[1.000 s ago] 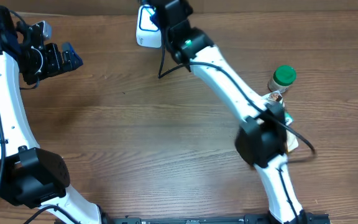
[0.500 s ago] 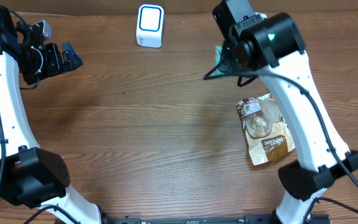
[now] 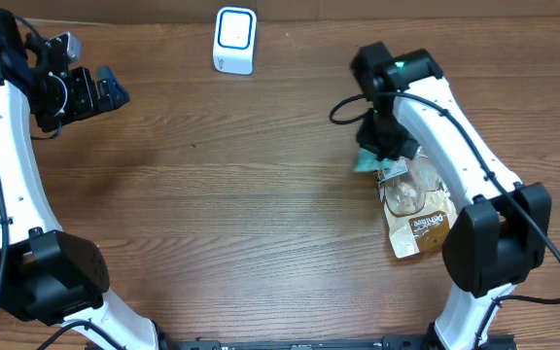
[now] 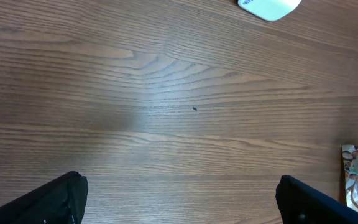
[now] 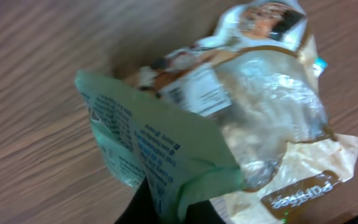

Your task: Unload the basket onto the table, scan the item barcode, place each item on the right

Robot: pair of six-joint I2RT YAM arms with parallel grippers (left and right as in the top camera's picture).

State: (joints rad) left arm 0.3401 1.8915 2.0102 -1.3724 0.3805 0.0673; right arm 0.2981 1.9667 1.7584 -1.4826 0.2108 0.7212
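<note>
Right now my right claw (image 3: 378,152) is closed on a green packet (image 3: 365,161), pinching it at one edge. In the wrist view the packet (image 5: 157,146) rises straight out from between my fingers, and one dark finger (image 5: 143,208) shows at the bottom of the frame beneath its folded corner. Blue print covers the face turned toward the camera; I cannot read it.

From overhead, the packet hangs to the left of my claw, at the upper-left corner of a brown pouch (image 3: 418,206) that lies flat on the table (image 3: 212,194). In the wrist view the green packet overlaps the pouch's near edge; whether the two touch I cannot tell. The pouch has a clear window and a small white label close to where the packet covers it.

The white barcode scanner (image 3: 234,40) sits at the far edge of the table, well apart from my right claw and from the packet, off to their left.

My left claw (image 3: 105,89) hangs at the far left, jaws spread wide with nothing between them, well away from both scanner and packet.
</note>
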